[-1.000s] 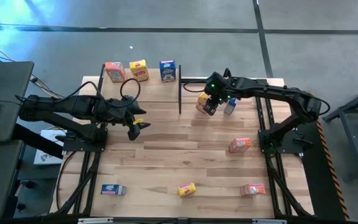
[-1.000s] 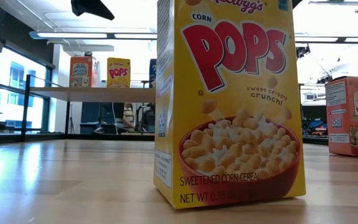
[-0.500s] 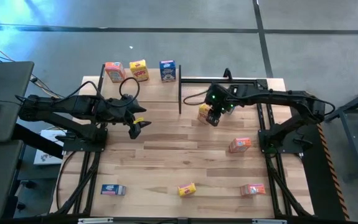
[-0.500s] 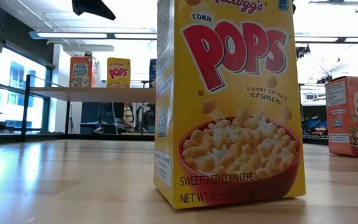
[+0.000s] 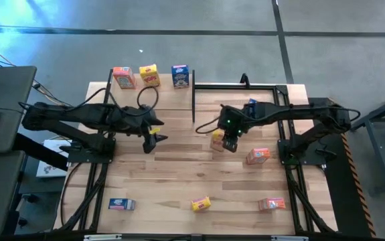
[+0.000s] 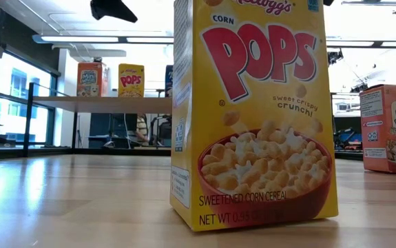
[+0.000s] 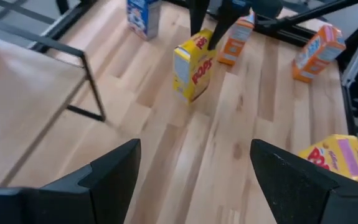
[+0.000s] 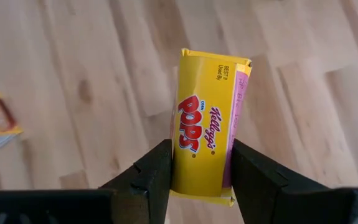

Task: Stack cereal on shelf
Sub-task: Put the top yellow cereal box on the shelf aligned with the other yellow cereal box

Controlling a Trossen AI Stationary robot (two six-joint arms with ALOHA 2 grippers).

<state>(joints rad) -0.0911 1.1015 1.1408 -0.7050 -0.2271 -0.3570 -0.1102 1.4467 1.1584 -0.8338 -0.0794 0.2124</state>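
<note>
- Right gripper (image 8: 197, 177): fingers (image 8: 150, 177) are clamped on the 2 sides of a yellow Corn Pops box (image 8: 207, 140); in the high view the gripper (image 5: 229, 142) is held over the middle of the table with the held box (image 5: 217, 139) lifted above the planks.
- Left gripper (image 7: 191, 168): fingers (image 7: 113, 171) are spread wide apart with nothing between them; the gripper (image 5: 150, 138) is placed over the table's left half, just in front of the shelf.
- Shelf (image 5: 148, 100): a light board with black posts at the far left of the table; 3 boxes are stood in a row along its back edge, 1 orange-red (image 5: 122, 77), 1 yellow (image 5: 149, 75), 1 blue (image 5: 180, 75).
- Blue box (image 5: 252, 106): set upright on the table at the far right, near the right arm.
- Orange-red box (image 5: 258, 156): standing upright on the table just right of the right gripper.
- Front row on the table: 1 blue box (image 5: 121, 204), 1 yellow box (image 5: 201, 203), 1 orange-red box (image 5: 272, 203), well apart from one another.
</note>
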